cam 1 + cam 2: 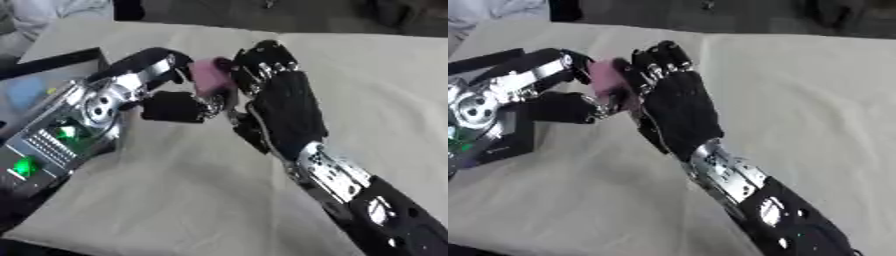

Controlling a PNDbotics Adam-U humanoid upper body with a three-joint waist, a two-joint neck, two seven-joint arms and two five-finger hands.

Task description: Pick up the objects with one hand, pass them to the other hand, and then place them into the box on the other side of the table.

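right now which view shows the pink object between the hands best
The left eye view: the pink object shows as a distinct block between the left hand and the right hand, only the right curled on it. The right eye view shows it too, but paler and more covered by the right hand's fingers.

A small pink block [210, 75] is sitting raised above the table [175, 200], tilted slightly, touching the fingers of both robot hands, its lower end hidden.

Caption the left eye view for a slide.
Left hand is open as right hand grips a pink object above the table.
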